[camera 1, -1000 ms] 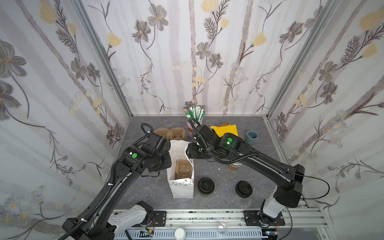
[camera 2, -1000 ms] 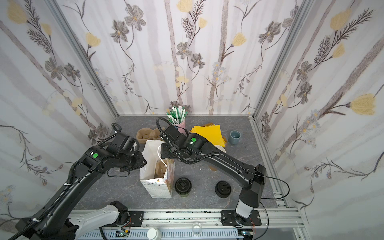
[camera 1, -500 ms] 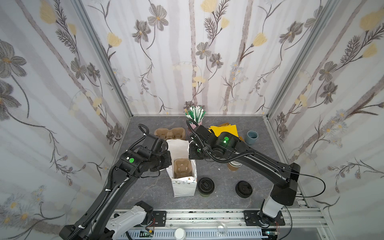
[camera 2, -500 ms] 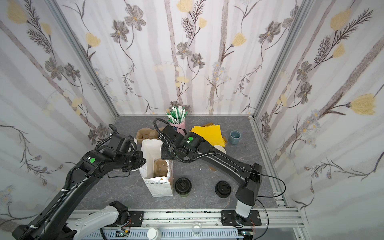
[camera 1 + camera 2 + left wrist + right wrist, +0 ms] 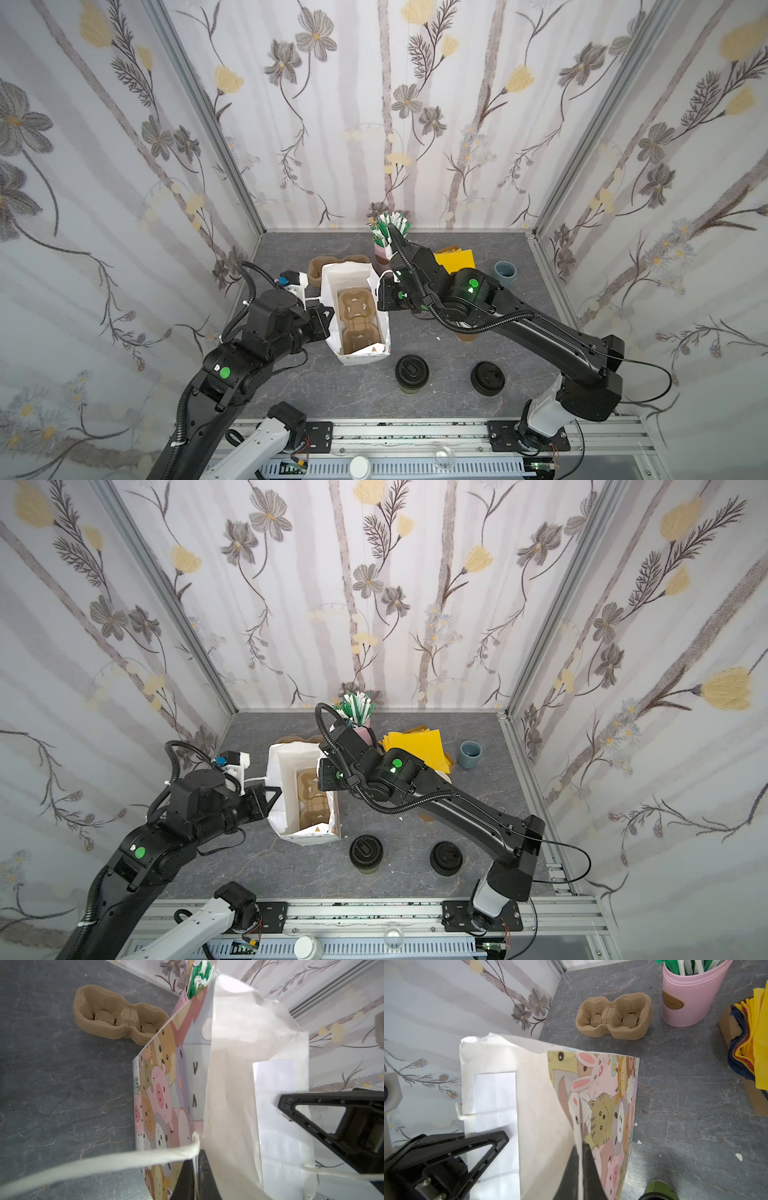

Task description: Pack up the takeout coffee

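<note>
Right wrist: right gripper point(image 5: 579, 1147) on bag point(image 5: 608, 1105)

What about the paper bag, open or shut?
Open: the paper bag gapes at its mouth in both top views, showing a cardboard cup carrier inside.

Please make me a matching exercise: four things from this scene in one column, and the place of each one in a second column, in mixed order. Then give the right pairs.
Things
1. takeout coffee
2. one of the two brown cup carriers
3. pink straw holder
4. blue-grey cup

Places
A. right of the yellow napkins, at the back
B. lying inside the paper bag
C. outside the bag, toward the front, beside the pile of black lids
D. at the back wall, near the middle

Pairs: 1-C, 2-B, 3-D, 4-A
</note>
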`<state>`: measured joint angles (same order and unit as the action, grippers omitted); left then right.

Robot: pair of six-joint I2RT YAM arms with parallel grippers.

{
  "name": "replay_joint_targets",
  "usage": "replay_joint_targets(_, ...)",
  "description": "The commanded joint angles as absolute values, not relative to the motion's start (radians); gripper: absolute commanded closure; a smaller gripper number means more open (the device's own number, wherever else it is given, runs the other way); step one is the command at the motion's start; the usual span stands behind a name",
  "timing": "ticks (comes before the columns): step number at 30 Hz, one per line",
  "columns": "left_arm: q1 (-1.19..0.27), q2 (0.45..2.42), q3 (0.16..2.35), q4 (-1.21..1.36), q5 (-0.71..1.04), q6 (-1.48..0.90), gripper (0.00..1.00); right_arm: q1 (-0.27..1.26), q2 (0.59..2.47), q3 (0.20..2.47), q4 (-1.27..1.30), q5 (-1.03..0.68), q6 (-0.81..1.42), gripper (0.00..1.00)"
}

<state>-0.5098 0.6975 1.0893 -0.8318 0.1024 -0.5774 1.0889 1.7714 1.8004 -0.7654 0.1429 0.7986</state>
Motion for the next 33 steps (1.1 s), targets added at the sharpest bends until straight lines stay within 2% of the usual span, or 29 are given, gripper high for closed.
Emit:
replay_joint_targets(1,-0.512,0.645,1.056,-0.656,0.122,-0.488,1.00,1.097,1.740,1.764,-0.624,0.203,0.750,1.00)
replay_joint_targets(10,-0.511,0.587,0.990,-0.604,0.138,-0.412,1.00,1.104,1.720,1.729,-0.557,0.209,0.731,1.00)
replay_joint_targets(15,-0.511,0.583,0.977,-0.618,0.085,-0.504,1.00,1.098,1.752,1.741,-0.645,0.153,0.767,1.00)
replay_joint_targets(24,-0.511,0.560,0.898,-0.656,0.118,-0.638,1.00,1.084,1.815,1.806,-0.760,0.101,0.811,1.00)
replay_joint_targets(28,-0.511,0.559,0.884,-0.662,0.131,-0.648,0.80,1.075,1.849,1.838,-0.802,0.092,0.824,1.00)
replay_joint_targets(33,-0.511,0.553,0.885,-0.680,0.118,-0.662,0.64,1.055,1.888,1.841,-0.825,0.059,0.848,1.00)
